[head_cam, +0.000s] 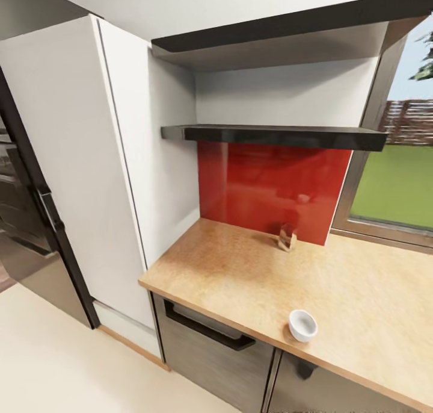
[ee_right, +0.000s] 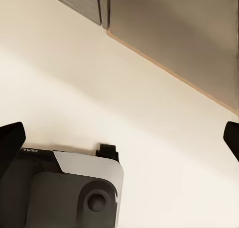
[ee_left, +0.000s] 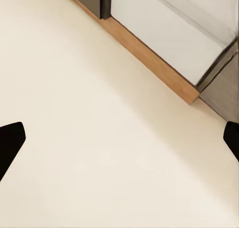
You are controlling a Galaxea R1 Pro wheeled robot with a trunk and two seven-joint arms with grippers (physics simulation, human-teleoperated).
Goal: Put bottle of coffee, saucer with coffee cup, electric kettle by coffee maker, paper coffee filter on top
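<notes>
Countertop (head_cam: 252, 268) fills the lower right of your head view, with the coffee cup (head_cam: 302, 325) near its front edge, lower centre, so it waits within reach. Kitchen shelf (head_cam: 282, 137) crosses the middle. Both arms hang low, wrists aimed at the floor (ee_left: 99, 153); left gripper (ee_left: 119, 141) and right gripper (ee_right: 119, 141) fingers spread wide, holding nothing.

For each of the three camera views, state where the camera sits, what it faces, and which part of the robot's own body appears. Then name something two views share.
Head view: high on the robot, facing down at the kitchen countertop, coffee cup and kitchen shelf; no body part.
Left wrist view: on the left arm, facing the floor; left gripper fingertips, spread.
Right wrist view: on the right arm, facing down; right gripper fingertips, robot base.
Shared: both wrist views show the cream floor and wooden plinth.
</notes>
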